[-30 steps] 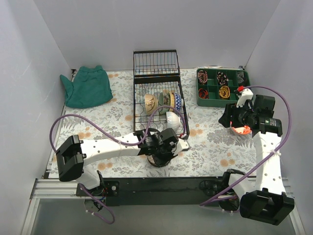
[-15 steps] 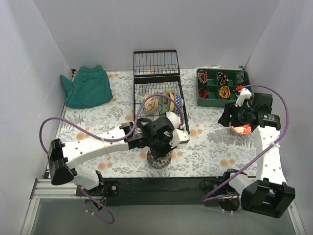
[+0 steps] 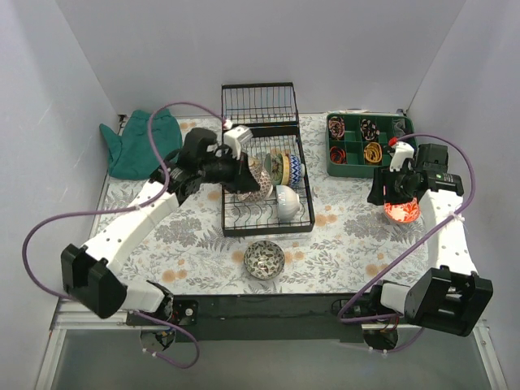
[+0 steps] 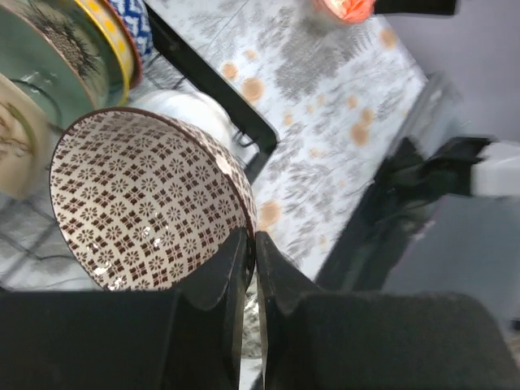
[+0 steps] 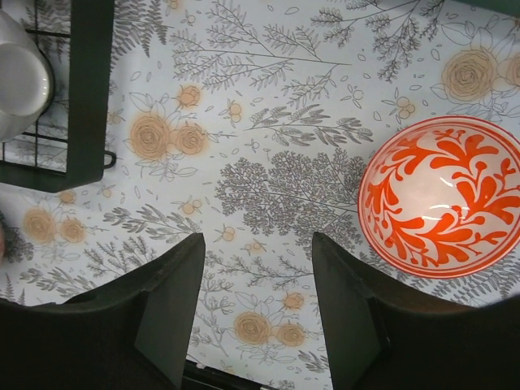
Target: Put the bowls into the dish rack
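My left gripper is shut on the rim of a dark brown patterned bowl, one finger inside and one outside. It holds the bowl tilted over the black wire dish rack. Standing on edge in the rack are a pale green bowl, a yellow one and a blue-patterned one, and a white bowl lies beside them. A second brown patterned bowl sits on the table in front of the rack. My right gripper hangs open over the cloth, just left of the red-orange bowl.
A green compartment tray with small items stands at the back right. A teal cloth lies at the back left. The rack's hinged wire panel stands up at the back. White walls close in on both sides.
My left arm has swung from the table's front up over the rack, carrying a brown patterned bowl. Another one stays on the table. The right gripper has barely moved.
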Robot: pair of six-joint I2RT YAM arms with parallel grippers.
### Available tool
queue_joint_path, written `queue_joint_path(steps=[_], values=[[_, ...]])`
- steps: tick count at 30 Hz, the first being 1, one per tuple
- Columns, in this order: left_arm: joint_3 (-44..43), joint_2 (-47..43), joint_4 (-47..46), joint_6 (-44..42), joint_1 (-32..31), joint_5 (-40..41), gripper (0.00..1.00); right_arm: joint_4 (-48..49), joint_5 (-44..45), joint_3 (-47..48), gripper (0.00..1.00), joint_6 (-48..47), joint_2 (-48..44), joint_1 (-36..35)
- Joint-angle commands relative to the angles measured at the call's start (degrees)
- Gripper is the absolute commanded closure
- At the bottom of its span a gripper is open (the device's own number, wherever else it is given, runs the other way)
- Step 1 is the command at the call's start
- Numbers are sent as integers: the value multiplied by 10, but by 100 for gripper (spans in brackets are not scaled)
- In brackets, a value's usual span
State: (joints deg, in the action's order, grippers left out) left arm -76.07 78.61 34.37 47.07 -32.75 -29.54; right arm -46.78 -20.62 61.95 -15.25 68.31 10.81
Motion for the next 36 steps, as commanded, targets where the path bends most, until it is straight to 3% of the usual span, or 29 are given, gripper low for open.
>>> queue_joint_path(steps=[1, 9, 14, 28, 36], values=[[170, -128, -358, 226, 57, -211, 100, -9, 44, 31, 36, -33, 24, 1], [295, -120, -553, 399, 85, -228, 100, -15, 75, 22, 37, -51, 39, 1], [334, -94, -620, 488, 107, -211, 100, -21, 93, 5, 37, -57, 26, 1], [437, -52, -735, 607, 124, -104, 100, -24, 102, -16, 36, -50, 2, 1], [457, -22, -787, 631, 151, -114, 100, -18, 96, -24, 36, -49, 6, 1]])
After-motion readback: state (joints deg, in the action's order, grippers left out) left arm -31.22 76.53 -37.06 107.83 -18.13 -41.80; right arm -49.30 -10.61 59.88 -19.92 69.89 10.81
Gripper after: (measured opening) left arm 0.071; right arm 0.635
